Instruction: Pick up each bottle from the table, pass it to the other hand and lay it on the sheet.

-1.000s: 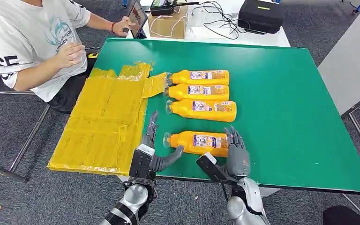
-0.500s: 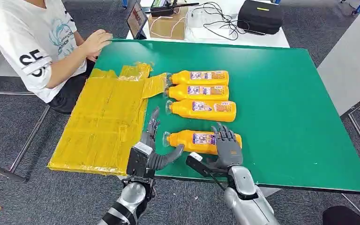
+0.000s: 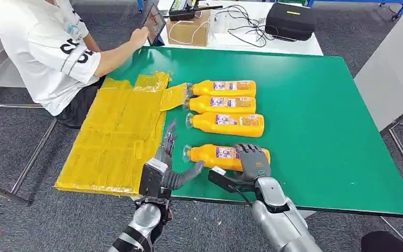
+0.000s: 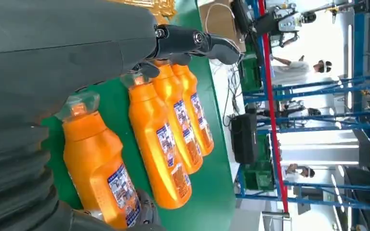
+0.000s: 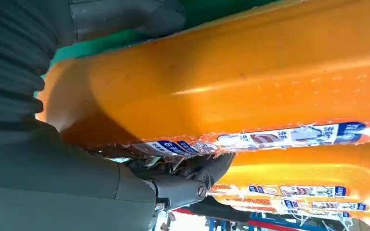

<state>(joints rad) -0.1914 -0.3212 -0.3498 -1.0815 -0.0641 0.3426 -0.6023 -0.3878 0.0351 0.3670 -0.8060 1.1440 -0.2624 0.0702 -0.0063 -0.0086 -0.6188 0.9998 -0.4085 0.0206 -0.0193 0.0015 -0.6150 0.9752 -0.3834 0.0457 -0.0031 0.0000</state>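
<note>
- While it lies on its side at the near edge of the green table (image 3: 315,105), the nearest bottle (image 3: 215,156) has the right hand (image 3: 253,161) draped over its base end, fingers curling round it.
- Left hand (image 3: 169,167) sits just beside the cap, fingers spread, holding nothing.
- Three more bottles (image 3: 224,105) lie farther back.
- Yellow sheet (image 3: 116,136) is on the left.

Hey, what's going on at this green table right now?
The robot's right hand is wrapped over the nearest bottle, which lies on the green table. Its left hand waits open beside the cap. Three more bottles lie behind; nothing is on the yellow sheet yet.
</note>
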